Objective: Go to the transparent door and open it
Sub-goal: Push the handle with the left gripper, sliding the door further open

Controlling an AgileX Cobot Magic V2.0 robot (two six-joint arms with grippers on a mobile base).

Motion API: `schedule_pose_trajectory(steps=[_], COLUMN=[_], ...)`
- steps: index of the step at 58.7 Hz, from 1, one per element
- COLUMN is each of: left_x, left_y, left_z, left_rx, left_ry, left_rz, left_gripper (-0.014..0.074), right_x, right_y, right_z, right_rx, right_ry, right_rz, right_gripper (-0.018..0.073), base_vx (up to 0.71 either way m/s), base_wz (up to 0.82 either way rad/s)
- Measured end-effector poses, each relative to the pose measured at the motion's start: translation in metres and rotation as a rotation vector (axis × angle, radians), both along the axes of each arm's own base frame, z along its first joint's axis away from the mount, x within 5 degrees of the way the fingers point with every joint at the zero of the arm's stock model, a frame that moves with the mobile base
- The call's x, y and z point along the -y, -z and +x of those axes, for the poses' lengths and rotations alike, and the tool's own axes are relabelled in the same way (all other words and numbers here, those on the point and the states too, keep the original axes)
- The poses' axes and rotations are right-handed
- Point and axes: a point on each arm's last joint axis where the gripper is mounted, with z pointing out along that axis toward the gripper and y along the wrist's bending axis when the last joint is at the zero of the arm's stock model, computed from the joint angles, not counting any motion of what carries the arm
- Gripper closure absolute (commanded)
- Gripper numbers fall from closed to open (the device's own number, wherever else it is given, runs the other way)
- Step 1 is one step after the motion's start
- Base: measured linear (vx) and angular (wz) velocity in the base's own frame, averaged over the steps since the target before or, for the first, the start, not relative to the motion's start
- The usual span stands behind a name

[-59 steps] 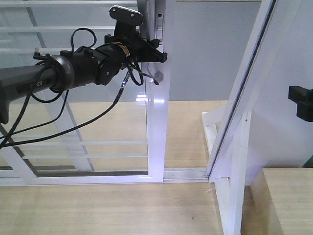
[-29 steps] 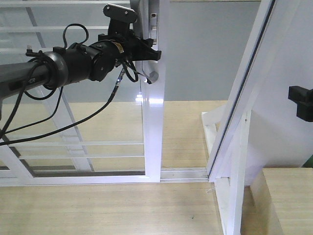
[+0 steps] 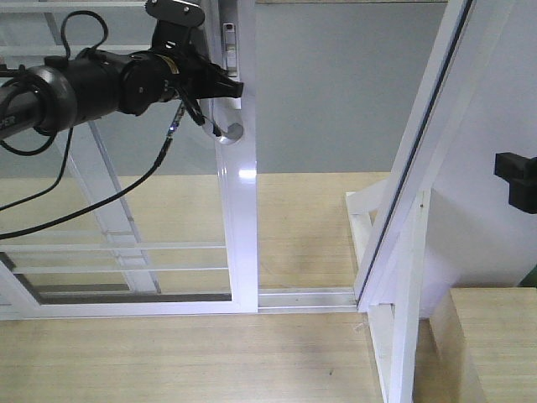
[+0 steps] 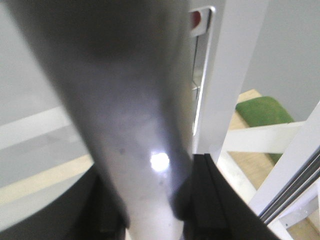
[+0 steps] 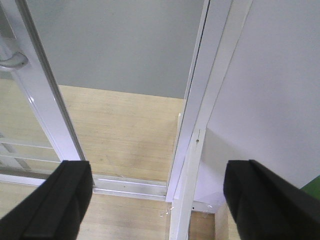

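Observation:
The transparent door [image 3: 239, 210] is a white-framed glass sliding panel with thin white bars; it also shows at the left of the right wrist view [image 5: 45, 105]. Its curved grey pull handle [image 3: 225, 126] sits on the stile. My left gripper [image 3: 220, 86] is shut on the handle, high at the left of the front view. In the left wrist view the grey handle [image 4: 140, 125] fills the frame between my black fingers [image 4: 212, 210]. My right gripper [image 5: 157, 200] is wide open and empty, with its tip at the right edge of the front view [image 3: 516, 178].
A fixed white frame post [image 3: 411, 210] stands to the right, with a floor track [image 3: 306, 298] between it and the door. The gap between door and post opens onto wooden floor [image 3: 310, 227]. A green object [image 4: 262, 112] lies beyond the frame. A wooden ledge [image 3: 495, 344] is at bottom right.
My left gripper has moved left with the handle in its grip. The door has slid left along its track, and the gap to the fixed post is wider. The right gripper has not moved.

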Motion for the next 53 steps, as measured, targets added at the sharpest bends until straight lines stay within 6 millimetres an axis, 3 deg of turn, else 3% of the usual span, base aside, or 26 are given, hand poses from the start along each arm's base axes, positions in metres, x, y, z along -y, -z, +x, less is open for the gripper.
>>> schedule_pose_trajectory(steps=[37,53], left_x=[-0.099,-0.127], left_y=[-0.019,-0.021], left_z=[-0.002,-0.003], left_rx=[-0.187,-0.219], left_ry=[-0.214,-0.272], left_rz=[0.040,0.059], left_gripper=[0.0596,0.0519], right_x=[0.000,0.000], right_y=[0.001,0.002], right_z=[0.000,-0.001], right_rx=[-0.010,-0.021], right_ry=[0.000,0.001], right_rz=[-0.002,-0.004], right_gripper=[-0.0032,-0.0032], base_vx=[0.00,0.00], base_wz=[0.00,0.01])
